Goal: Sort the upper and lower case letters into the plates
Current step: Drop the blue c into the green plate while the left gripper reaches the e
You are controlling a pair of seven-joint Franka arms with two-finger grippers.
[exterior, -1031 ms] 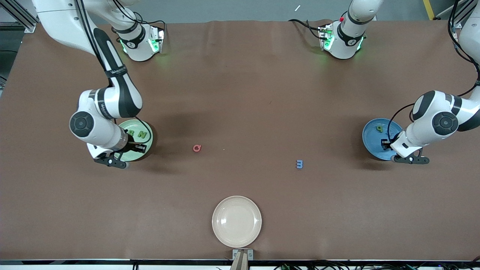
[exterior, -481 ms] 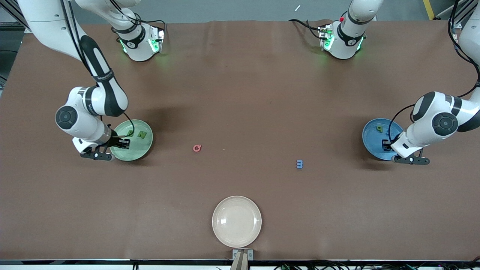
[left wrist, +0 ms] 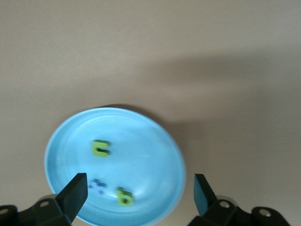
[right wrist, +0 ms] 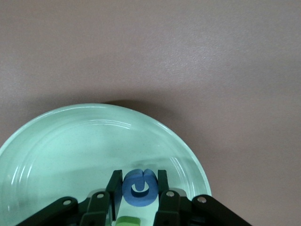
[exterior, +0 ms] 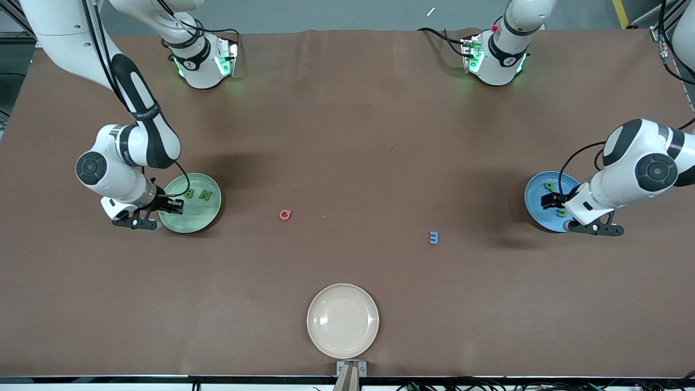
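Right end effector (right wrist: 137, 200) low over the mint green plate (exterior: 202, 221) at the right arm's end of the bench (exterior: 347, 136), fingers clamped on a blue G (right wrist: 139, 188), held just above the plate's rim region. Green B (exterior: 189, 193) and green N (exterior: 205, 195) lying side by side in that same plate, apart from the held letter. Left end effector (left wrist: 141, 195) up over the bright blue plate (exterior: 535, 209) at the left arm's end of the bench, fingers spread wide, nothing between them. In the blue plate, seen from the left wrist: a green n (left wrist: 100, 148), a green p (left wrist: 124, 196) and a small blue letter (left wrist: 97, 186), too blurred to read, all apart from one another. Red G (exterior: 285, 214) flat on the bare bench, nearer the mint green plate than the blue one. Blue m (exterior: 433, 237) flat on the bench too, toward the left arm's end and slightly nearer the front camera than the red G. Cream-beige plate (exterior: 342, 347) at the bench edge nearest the front camera, midway between the arms, well apart from both loose letters.
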